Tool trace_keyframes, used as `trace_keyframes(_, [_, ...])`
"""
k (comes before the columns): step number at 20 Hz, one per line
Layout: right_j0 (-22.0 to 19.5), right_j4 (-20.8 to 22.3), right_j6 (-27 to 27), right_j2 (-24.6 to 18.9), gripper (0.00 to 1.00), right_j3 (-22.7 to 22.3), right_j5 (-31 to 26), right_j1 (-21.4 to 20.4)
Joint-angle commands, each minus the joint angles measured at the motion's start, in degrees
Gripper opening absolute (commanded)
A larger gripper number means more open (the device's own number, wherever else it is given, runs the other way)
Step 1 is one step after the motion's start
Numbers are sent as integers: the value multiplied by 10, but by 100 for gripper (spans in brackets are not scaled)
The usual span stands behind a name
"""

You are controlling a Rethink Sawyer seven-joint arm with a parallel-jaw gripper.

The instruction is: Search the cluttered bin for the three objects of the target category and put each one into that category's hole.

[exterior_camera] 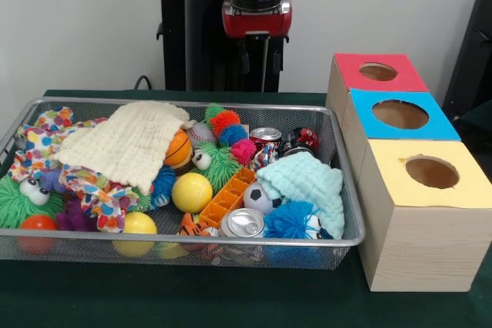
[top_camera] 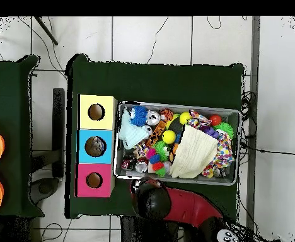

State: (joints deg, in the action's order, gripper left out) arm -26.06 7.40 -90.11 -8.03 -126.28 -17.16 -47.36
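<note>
Bin [exterior_camera: 23, 124] fills left-centre of frame, packed. Gripper [exterior_camera: 263, 55] top centre, behind bin; it's open. Yellow ball [exterior_camera: 191, 192] mid-bin: light, smooth, likely slippery; grip across its middle.

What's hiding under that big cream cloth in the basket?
The cream cloth lies over a colourful patterned cloth and the edge of an orange ball; a blue spiky toy pokes out below. Whatever sits beneath its middle is covered in both views.
</note>
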Motion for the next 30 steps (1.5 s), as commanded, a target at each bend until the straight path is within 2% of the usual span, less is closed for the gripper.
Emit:
trace_keyframes(1, [-29, 52, 3, -52, 100, 35, 14, 9])
trace_keyframes(5, [-72, 67, 28, -66, 100, 25, -25, -14])
trace_keyframes(8, [-120, 66, 68, -89, 100, 11, -86, -57])
trace_keyframes(12, [-181, 59, 95, -129, 100, -24, -112, -109])
trace_keyframes(14, [-201, 67, 90, -138, 100, -36, -99, -113])
trace_keyframes(15, [-212, 83, 81, -143, 100, -34, -78, -94])
trace_keyframes(18, [-204, 144, 43, -106, 100, 24, -6, 4])
trace_keyframes(20, [-191, 165, 18, -85, 100, 60, 25, 38])
trace_keyframes(22, [-188, 176, 2, -83, 100, 86, 48, 62])
trace_keyframes(28, [-169, 178, -10, -85, 100, 189, 21, 144])
trace_keyframes(30, [-164, 174, -1, -90, 100, 216, -10, 155])
